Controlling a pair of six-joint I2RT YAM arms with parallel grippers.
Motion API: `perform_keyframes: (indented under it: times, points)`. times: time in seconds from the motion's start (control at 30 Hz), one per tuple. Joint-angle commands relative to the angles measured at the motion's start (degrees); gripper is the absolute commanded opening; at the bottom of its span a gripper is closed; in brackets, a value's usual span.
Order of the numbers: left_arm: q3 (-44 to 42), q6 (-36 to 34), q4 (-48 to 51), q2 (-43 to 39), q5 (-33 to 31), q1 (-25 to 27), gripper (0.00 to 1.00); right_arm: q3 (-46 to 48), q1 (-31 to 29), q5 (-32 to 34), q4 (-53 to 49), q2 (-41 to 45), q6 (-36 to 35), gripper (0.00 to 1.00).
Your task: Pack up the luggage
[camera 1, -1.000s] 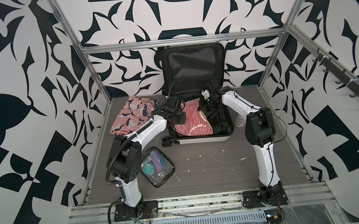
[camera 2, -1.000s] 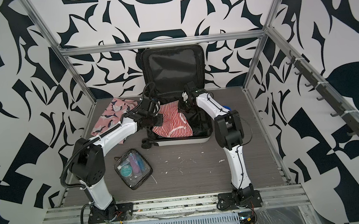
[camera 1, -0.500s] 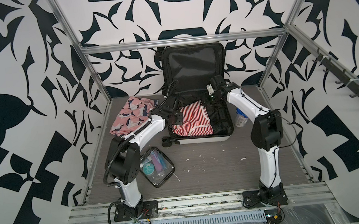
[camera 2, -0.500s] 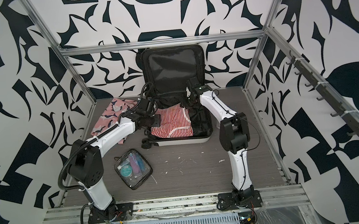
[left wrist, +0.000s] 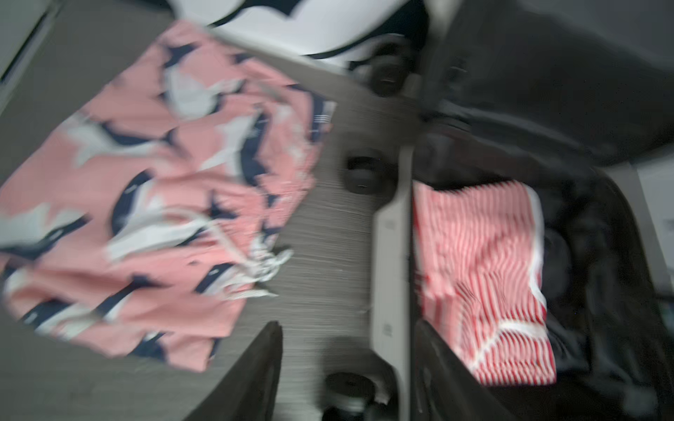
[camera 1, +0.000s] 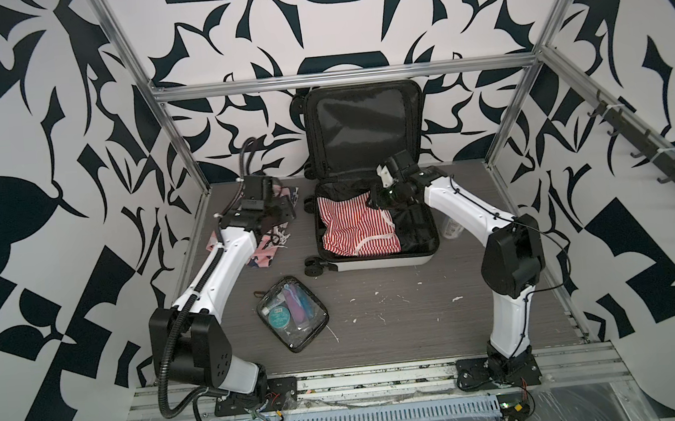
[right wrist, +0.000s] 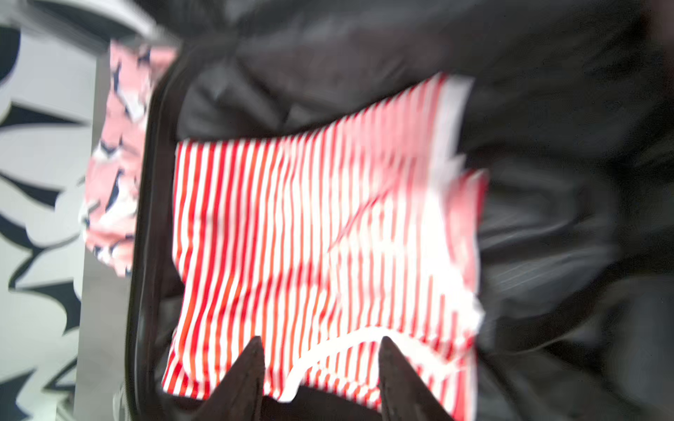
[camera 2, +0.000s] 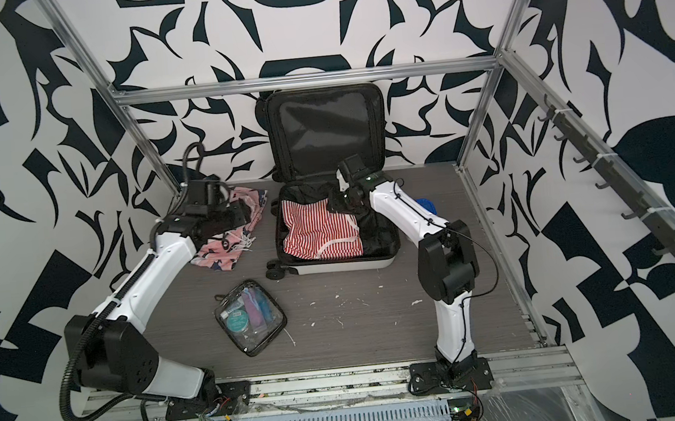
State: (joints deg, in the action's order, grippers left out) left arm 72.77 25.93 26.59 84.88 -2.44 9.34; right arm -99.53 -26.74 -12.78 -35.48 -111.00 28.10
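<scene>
The luggage (camera 1: 378, 263) (camera 2: 345, 266) lies open at the back of the table, its black-lined lid leaning on the wall. A red-and-white striped garment (camera 1: 354, 231) (camera 2: 319, 234) (left wrist: 481, 277) (right wrist: 310, 233) lies spread inside it. My right gripper (camera 1: 376, 201) (right wrist: 321, 350) hovers open just above the garment's far right part, with nothing between its fingers. My left gripper (camera 1: 279, 213) (left wrist: 346, 357) is open and empty, beside the luggage's left wall and over the edge of a pink shark-print garment (camera 1: 266, 247) (camera 2: 226, 250) (left wrist: 164, 204) on the table.
A clear black-trimmed toiletry pouch (camera 1: 292, 313) (camera 2: 250, 317) lies on the table in front of the luggage, to the left. A small bottle with a blue cap (camera 2: 425, 204) stands behind my right forearm, right of the luggage. Metal frame posts and patterned walls close in the table.
Both grippers have opened and let go of the striped garment, which now lies flatter in the luggage. My left gripper has moved left, out of the luggage toward the pink garment.
</scene>
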Motion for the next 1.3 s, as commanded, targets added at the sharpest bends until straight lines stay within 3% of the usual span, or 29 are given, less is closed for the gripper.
perform_keyframes:
  times: [0.0, 0.13, 0.27, 0.53, 0.7, 1.27]
  points:
    - [-6.77, 9.70, -1.69, -0.72, 10.29, -10.07, 0.62, 2.49, -2.76, 1.35, 4.09, 7.09, -1.47, 0.55]
    - [-14.29, 16.96, -7.53, 0.12, 18.35, -21.43, 0.65, 8.12, -4.73, 3.30, 5.50, 12.61, -1.77, 0.57]
    - [-16.21, 18.61, -9.36, 3.09, 20.18, -26.24, 0.67, 14.97, -5.86, 4.25, 7.99, 18.74, -1.21, 0.59]
    - [-15.92, 21.15, -13.83, 11.17, 20.44, -27.84, 0.73, 24.08, -6.18, 3.73, 10.43, 26.58, 0.66, 0.64]
    - [-17.32, 22.95, -16.14, 14.17, 20.30, -28.13, 0.84, 28.04, -6.27, 4.63, 10.52, 29.30, 0.77, 0.64]
    - [-16.91, 30.89, -31.44, 24.58, 20.81, -28.07, 0.81, 30.09, -6.28, 5.90, 10.22, 30.88, 2.83, 0.64]
